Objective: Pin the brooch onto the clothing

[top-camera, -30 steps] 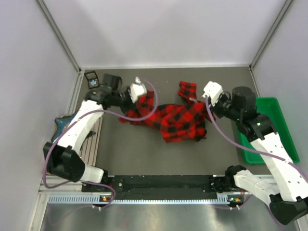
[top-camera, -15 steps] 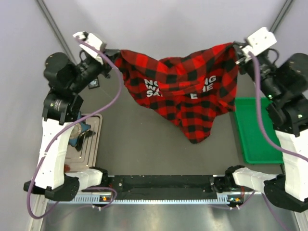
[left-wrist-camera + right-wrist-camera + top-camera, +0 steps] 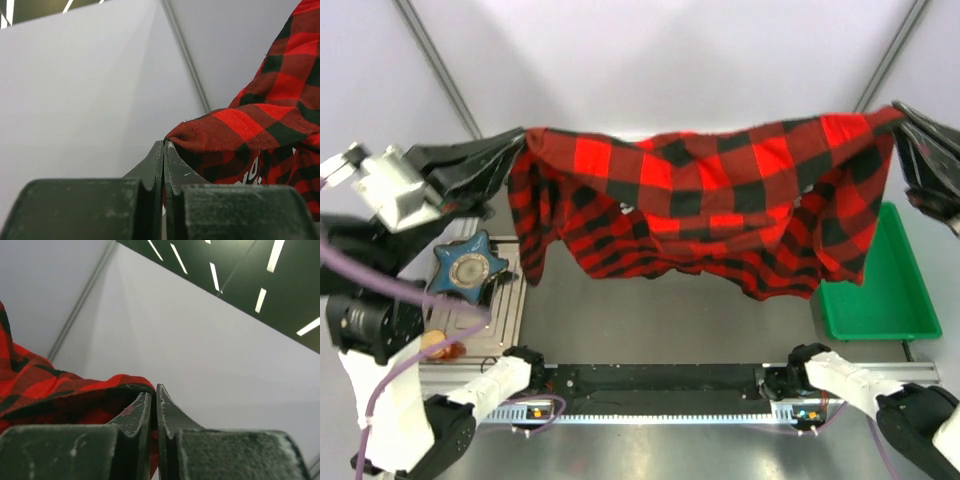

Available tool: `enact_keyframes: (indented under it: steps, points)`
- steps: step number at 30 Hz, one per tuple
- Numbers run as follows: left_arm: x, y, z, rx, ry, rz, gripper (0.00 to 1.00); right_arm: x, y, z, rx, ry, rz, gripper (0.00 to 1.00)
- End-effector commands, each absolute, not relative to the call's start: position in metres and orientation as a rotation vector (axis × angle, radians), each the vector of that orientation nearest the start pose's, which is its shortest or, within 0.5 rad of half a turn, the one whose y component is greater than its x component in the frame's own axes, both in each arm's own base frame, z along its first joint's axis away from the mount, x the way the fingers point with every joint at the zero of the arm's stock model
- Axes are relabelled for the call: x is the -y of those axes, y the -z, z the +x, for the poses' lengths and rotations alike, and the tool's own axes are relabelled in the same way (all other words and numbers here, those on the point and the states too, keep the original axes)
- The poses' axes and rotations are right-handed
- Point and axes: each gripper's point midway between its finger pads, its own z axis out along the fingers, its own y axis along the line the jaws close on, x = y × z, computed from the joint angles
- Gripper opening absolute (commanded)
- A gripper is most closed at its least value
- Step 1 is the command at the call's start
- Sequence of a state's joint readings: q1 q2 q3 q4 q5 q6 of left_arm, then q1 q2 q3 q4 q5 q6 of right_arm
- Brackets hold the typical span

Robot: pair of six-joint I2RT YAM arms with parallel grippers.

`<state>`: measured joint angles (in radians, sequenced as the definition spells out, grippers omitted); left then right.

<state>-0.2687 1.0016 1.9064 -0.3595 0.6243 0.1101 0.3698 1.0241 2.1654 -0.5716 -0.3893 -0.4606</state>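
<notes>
- Now: shirt [image 3: 700,200] hangs spread wide in the air above the desk [image 3: 650,310], stretched between the two claws.
- Left claw [image 3: 515,152] is clamped on one upper corner and right claw [image 3: 908,125] on the other. Both wrist views show cloth nipped between closed jaws.
- Brooch: not seen in any view. The blue star [image 3: 468,268] at the desk's left edge is too big to be it.
- Step in hand, as I judge it: laying the shirt out flat for pinning.
- To do it well, lower both claws together and level. Keep the top edge taut so the hem lands first and the cloth rolls out without folds.
- Watch the right side: the hem hangs over the green tray [image 3: 880,300], so steer it onto bare desk.
- Release only once the cloth rests; letting go on one side would likely bunch it.
</notes>
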Motion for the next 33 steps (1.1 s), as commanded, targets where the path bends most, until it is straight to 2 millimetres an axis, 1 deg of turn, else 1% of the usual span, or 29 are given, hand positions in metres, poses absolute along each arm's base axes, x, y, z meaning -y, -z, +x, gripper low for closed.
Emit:
enact_keyframes:
  steps: [1, 2, 3, 4, 5, 6, 7, 10, 12, 13, 14, 15, 16, 17, 18, 19, 20, 21, 23, 24, 25, 26, 27, 28, 29, 30, 31, 32, 33]
  points:
    - [0.142, -0.664, 0.096, -0.757, 0.527, 0.774, 0.0, -0.108, -0.69, 0.066, -0.68, -0.267, -0.765, 0.0]
    - [0.142, -0.661, 0.091, -0.767, 0.539, 0.777, 0.0, -0.111, -0.685, 0.06, -0.678, -0.287, -0.79, 0.0]
    - [0.141, -0.659, 0.086, -0.767, 0.532, 0.787, 0.0, -0.109, -0.682, 0.045, -0.663, -0.289, -0.796, 0.0]
    - [0.142, -0.655, 0.076, -0.762, 0.537, 0.813, 0.0, -0.112, -0.673, 0.053, -0.702, -0.28, -0.8, 0.0]
    - [0.142, -0.652, 0.071, -0.764, 0.531, 0.822, 0.0, -0.115, -0.667, 0.048, -0.704, -0.283, -0.82, 0.0]
    - [0.142, -0.643, 0.075, -0.811, 0.544, 0.81, 0.0, -0.113, -0.663, 0.035, -0.689, -0.272, -0.827, 0.0]
    - [0.14, -0.638, 0.068, -0.821, 0.541, 0.81, 0.0, -0.116, -0.652, 0.043, -0.72, -0.27, -0.836, 0.0]
    - [0.138, -0.618, 0.076, -0.898, 0.533, 0.792, 0.0, -0.117, -0.635, 0.051, -0.779, -0.252, -0.82, 0.0]
    - [0.13, -0.604, 0.101, -0.98, 0.503, 0.715, 0.0, -0.111, -0.629, 0.07, -0.849, -0.25, -0.751, 0.0]
    - [0.127, -0.592, 0.117, -1.055, 0.506, 0.677, 0.0, -0.11, -0.613, 0.094, -0.929, -0.258, -0.735, 0.0]
    - [0.123, -0.576, 0.139, -1.12, 0.473, 0.658, 0.0, -0.101, -0.605, 0.114, -0.994, -0.231, -0.679, 0.0]
    - [0.113, -0.565, 0.161, -1.195, 0.427, 0.584, 0.0, -0.096, -0.591, 0.137, -1.065, -0.212, -0.656, 0.0]
    - [0.11, -0.546, 0.185, -1.278, 0.418, 0.557, 0.0, -0.088, -0.564, 0.178, -1.193, -0.186, -0.607, 0.0]
    - [0.109, -0.515, 0.211, -1.359, 0.399, 0.554, 0.0, -0.086, -0.542, 0.201, -1.281, -0.179, -0.598, 0.0]
    - [0.108, -0.496, 0.228, -1.41, 0.387, 0.544, 0.0, -0.085, -0.524, 0.22, -1.332, -0.159, -0.615, 0.0]
    - [0.108, -0.481, 0.247, -1.439, 0.38, 0.537, 0.0, -0.087, -0.488, 0.244, -1.43, -0.178, -0.63, 0.0]
    - [0.109, -0.437, 0.269, -1.541, 0.389, 0.537, 0.0, -0.091, -0.461, 0.27, -1.513, -0.204, -0.64, 0.0]
    - [0.109, -0.415, 0.282, -1.585, 0.383, 0.547, 0.0, -0.094, -0.438, 0.284, -1.568, -0.223, -0.661, 0.0]
    - [0.111, -0.352, 0.316, -1.713, 0.384, 0.551, 0.0, -0.098, -0.371, 0.323, -1.746, -0.271, -0.668, 0.0]
    - [0.111, -0.333, 0.326, -1.754, 0.382, 0.553, 0.0, -0.099, -0.349, 0.335, -1.789, -0.266, -0.697, 0.0]
    - [0.111, -0.305, 0.339, -1.815, 0.387, 0.555, 0.0, -0.101, -0.32, 0.345, -1.85, -0.272, -0.713, 0.0]
    - [0.112, -0.276, 0.345, -1.854, 0.385, 0.587, 0.0, -0.102, -0.303, 0.353, -1.888, -0.281, -0.712, 0.0]
    - [0.113, -0.265, 0.355, -1.856, 0.378, 0.593, 0.0, -0.104, -0.271, 0.368, -1.964, -0.298, -0.73, 0.0]
    - [0.113, -0.236, 0.366, -1.923, 0.386, 0.582, 0.0, -0.106, -0.251, 0.372, -2.009, -0.309, -0.746, 0.0]
    - [0.112, -0.217, 0.371, -1.96, 0.38, 0.606, 0.0, -0.106, -0.234, 0.379, -2.053, -0.313, -0.744, 0.0]
    - [0.111, -0.202, 0.375, -2.003, 0.379, 0.614, 0.0, -0.107, -0.204, 0.389, -2.135, -0.328, -0.745, 0.0]
    - [0.109, -0.172, 0.383, -2.086, 0.382, 0.606, 0.0, -0.105, -0.19, 0.394, -2.176, -0.321, -0.747, 0.0]
    - [0.11, -0.165, 0.39, -2.099, 0.389, 0.628, 0.0, -0.104, -0.179, 0.399, -2.206, -0.314, -0.75, 0.01]
    - [0.109, -0.156, 0.393, -2.134, 0.396, 0.647, 0.0, -0.102, -0.169, 0.403, -2.234, -0.304, -0.752, 0.11]
